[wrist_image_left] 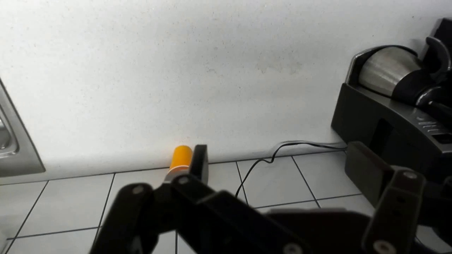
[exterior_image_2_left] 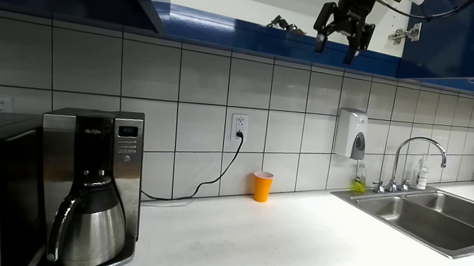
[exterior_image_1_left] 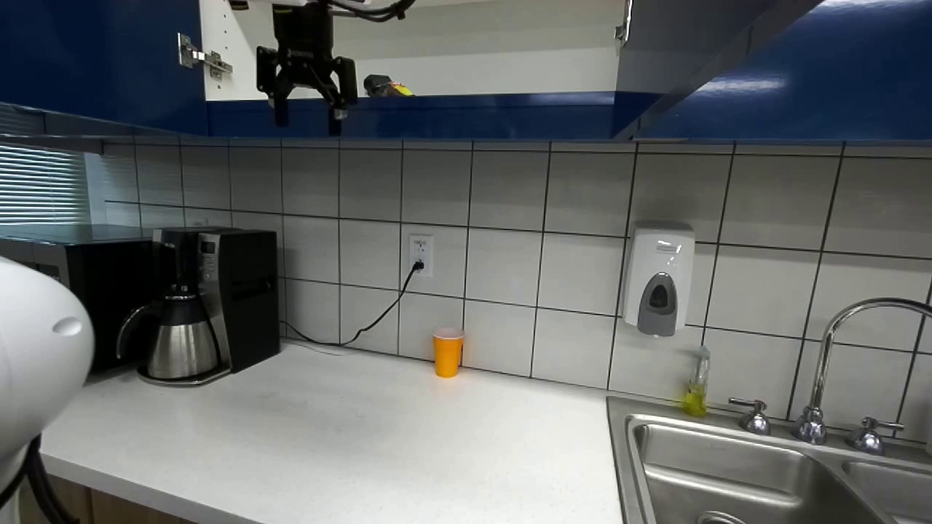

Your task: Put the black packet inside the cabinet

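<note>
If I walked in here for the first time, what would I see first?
Probably the bright orange cup, standing on the white counter near the tiled wall. Higher up, the open black gripper hangs in front of the open blue cabinet. The black packet, harder to spot, peeks over the cabinet's bottom edge from inside.

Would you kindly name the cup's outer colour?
The cup is orange outside, clearest in an exterior view.

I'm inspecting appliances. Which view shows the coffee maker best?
An exterior view facing the coffee maker: display and pot show plainly. In an exterior view, its dark side shows more; the wrist view crops it.
</note>
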You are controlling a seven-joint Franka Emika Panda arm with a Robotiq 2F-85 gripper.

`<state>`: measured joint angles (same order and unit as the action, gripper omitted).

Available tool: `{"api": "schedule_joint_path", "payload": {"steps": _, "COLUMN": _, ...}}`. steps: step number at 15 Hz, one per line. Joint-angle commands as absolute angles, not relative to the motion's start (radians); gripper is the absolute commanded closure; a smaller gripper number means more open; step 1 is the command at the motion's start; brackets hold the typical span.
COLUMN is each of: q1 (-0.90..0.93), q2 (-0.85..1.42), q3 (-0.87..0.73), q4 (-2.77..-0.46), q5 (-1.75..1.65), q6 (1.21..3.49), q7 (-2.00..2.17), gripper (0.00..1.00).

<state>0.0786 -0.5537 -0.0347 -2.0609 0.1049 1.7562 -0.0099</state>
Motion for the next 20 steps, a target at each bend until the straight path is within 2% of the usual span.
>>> {"api": "schedule_joint_path", "payload": {"steps": 1, "q1": 0.067, "q2": -0.583, "q3": -0.034, "q4": -2.111, "q5": 0.151, "q6": 1.700, "q7": -0.024, "gripper": 0.00}}
{"api": "schedule_joint_path", "payload": {"steps": 11, "q1": 0.061, "q2": -0.581, "q3": -0.031, "q4": -2.200, "q5": 0.183, "q6": 1.611, "q7": -0.030, "gripper": 0.00}}
{"api": "schedule_joint_path", "payload": {"steps": 20, "q1": 0.059, "q2": -0.558, "q3": -0.021, "q4": -2.214, "q5": 0.172, "q6": 1.629, "q7": -0.026, "gripper": 0.00}}
